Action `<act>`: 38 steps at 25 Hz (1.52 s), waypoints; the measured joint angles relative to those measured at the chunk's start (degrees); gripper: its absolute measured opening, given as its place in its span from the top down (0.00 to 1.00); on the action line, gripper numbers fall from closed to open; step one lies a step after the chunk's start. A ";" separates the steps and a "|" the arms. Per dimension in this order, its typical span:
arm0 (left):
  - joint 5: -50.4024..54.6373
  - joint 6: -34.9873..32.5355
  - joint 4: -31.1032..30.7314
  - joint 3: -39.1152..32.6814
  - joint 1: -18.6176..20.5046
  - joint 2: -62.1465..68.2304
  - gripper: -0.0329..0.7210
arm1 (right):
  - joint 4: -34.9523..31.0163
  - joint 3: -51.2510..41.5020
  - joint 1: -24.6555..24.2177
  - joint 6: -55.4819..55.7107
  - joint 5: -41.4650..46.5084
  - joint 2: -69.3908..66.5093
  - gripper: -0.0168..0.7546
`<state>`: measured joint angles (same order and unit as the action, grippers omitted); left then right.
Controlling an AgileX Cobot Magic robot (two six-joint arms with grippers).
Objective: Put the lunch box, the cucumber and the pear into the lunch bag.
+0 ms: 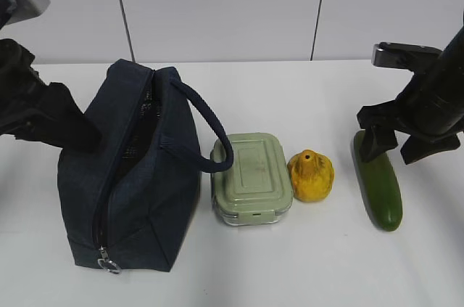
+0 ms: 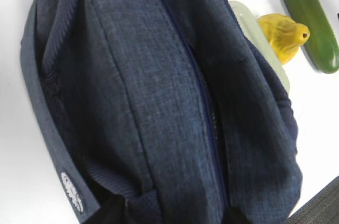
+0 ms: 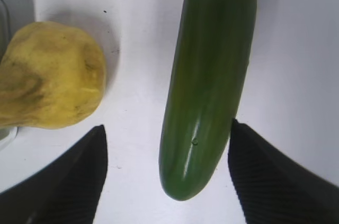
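nearest me, the lunch bag [image 1: 134, 169] sits unzipped at 9 o'clock. i see my right tool [image 3: 167, 181] spread wide astride the cucumber [image 3: 209, 81] lying on the counter [image 1: 304, 263]; left tool's state unclear.

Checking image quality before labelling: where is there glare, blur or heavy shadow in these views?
Exterior view: even light, sharp, soft shadows beside the lunch bag. Left wrist view: table washed out white, bag fabric slightly soft. Right wrist view: glossy streak on the cucumber, faint shadow behind the pear, dark jaws blurred at the bottom edge.
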<state>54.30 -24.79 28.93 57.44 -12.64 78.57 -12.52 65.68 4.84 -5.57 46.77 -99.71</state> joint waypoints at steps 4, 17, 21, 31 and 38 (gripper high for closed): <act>0.00 0.30 -0.30 0.00 -0.07 0.00 0.53 | 0.09 0.00 0.00 0.00 0.00 0.00 0.26; -0.11 0.48 -0.49 0.29 -0.08 3.61 0.91 | 0.37 0.00 0.00 -0.10 -0.82 -0.10 0.26; -0.25 0.48 -0.49 0.29 -0.08 3.61 0.93 | 0.61 0.00 0.00 -0.10 -1.28 -0.23 0.26; -0.45 0.48 -0.49 0.29 -0.08 3.61 0.93 | 2.18 0.36 0.00 0.92 -2.51 -6.17 0.26; -1.12 0.48 -0.54 0.29 -0.08 3.61 0.93 | 3.59 4.42 0.00 1.74 -2.99 -11.26 0.26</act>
<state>53.18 -24.30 28.39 57.73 -12.72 82.18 -8.92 70.10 4.84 -3.83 43.79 -110.97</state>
